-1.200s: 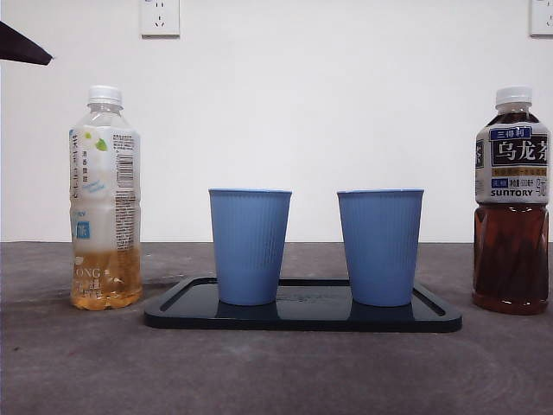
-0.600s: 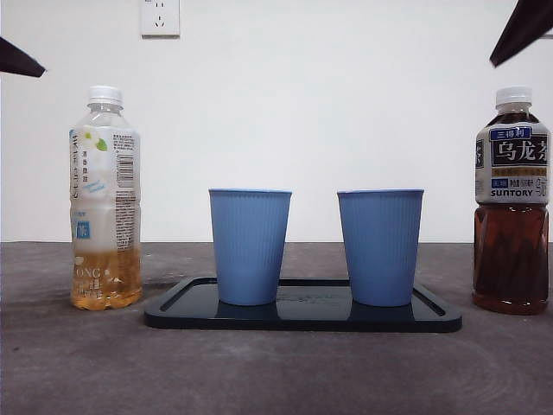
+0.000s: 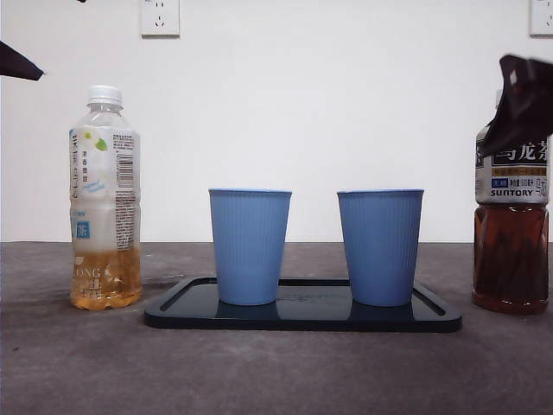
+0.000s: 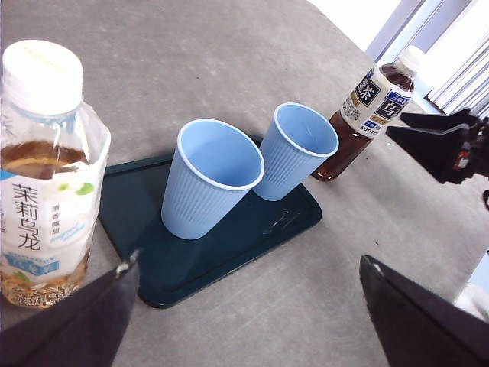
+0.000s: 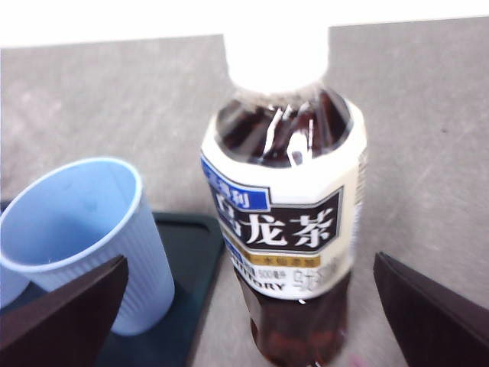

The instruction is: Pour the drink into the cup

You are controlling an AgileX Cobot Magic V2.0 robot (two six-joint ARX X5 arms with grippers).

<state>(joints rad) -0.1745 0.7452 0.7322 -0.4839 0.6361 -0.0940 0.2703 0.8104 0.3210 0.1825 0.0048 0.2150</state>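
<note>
A dark oolong tea bottle (image 3: 511, 251) with a white cap stands right of a dark tray (image 3: 302, 316). The tray holds two empty blue cups, a left cup (image 3: 250, 246) and a right cup (image 3: 380, 246). A pale jasmine tea bottle (image 3: 104, 199), nearly full, stands to the left. My right gripper (image 3: 523, 104) hangs in front of the dark bottle's cap and upper label. In the right wrist view, my right gripper (image 5: 250, 258) is open, with the dark bottle (image 5: 283, 222) between the jaws and clear of both. My left gripper (image 4: 247, 264) is open and empty, high beside the pale bottle (image 4: 42, 176).
The left wrist view shows both cups (image 4: 210, 180) on the tray (image 4: 229, 252), the dark bottle (image 4: 367, 115) and the right gripper (image 4: 439, 141) beside it. The left arm shows only as a black tip (image 3: 17, 62). Wall sockets sit high on the white wall.
The right gripper has come down from the top right corner and now covers the dark bottle's cap and upper label. The bottles, cups and left arm tip have not moved.
</note>
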